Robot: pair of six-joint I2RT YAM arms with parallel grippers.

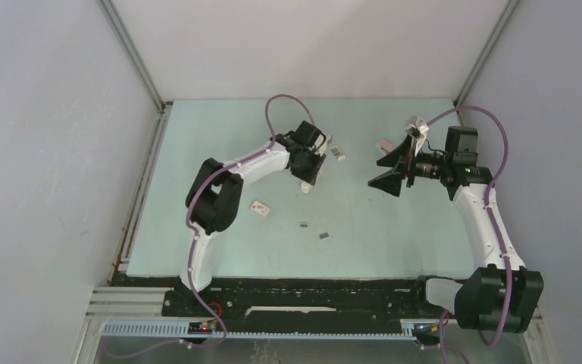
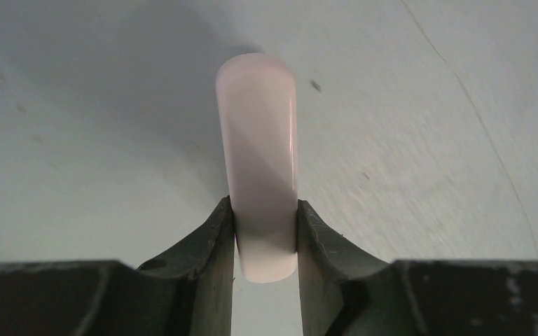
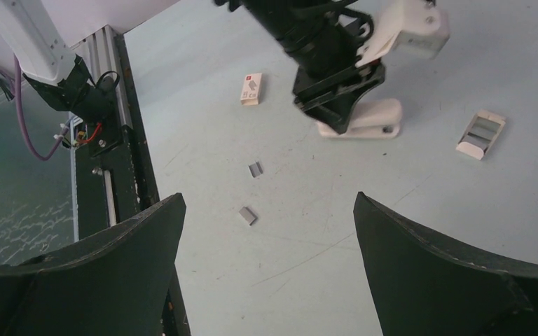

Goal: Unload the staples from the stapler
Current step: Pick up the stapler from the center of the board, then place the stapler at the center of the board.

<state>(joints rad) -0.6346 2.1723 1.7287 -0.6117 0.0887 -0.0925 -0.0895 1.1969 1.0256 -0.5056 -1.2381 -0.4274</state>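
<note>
Nearest the arm bases, two short dark-grey metal staple strips (image 1: 303, 224) (image 3: 255, 169) lie loose on the pale green table surface (image 1: 394, 250), on the near side of the small pale pink plastic stapler (image 1: 305, 186) (image 2: 259, 140) (image 3: 364, 117) and apart from it. The second strip (image 1: 323, 236) (image 3: 247, 215) lies a little nearer and further right than the first.

To the near left of the stapler sits a small closed white cardboard box with a red mark (image 1: 259, 208) (image 3: 251, 89).

The stapler is just above the table, and the left gripper (image 1: 308, 171) (image 2: 265, 234) (image 3: 340, 112) holds it and is moving it. In the left wrist view its two black fingers (image 2: 214, 245) press against both sides of the stapler's rounded body, gripping it at a narrow gap.

Right of the stapler and well apart from it, the right gripper (image 1: 377, 173) (image 3: 270, 199) hangs above the table with its black fingers (image 3: 112, 266) spread wide and nothing between them.

Just beyond the stapler and slightly right lies a small open white tray-like box (image 1: 338, 152) (image 3: 481, 133) with dark strips inside. Further right of it sits a small pale object (image 1: 385, 145), too small to identify.
</note>
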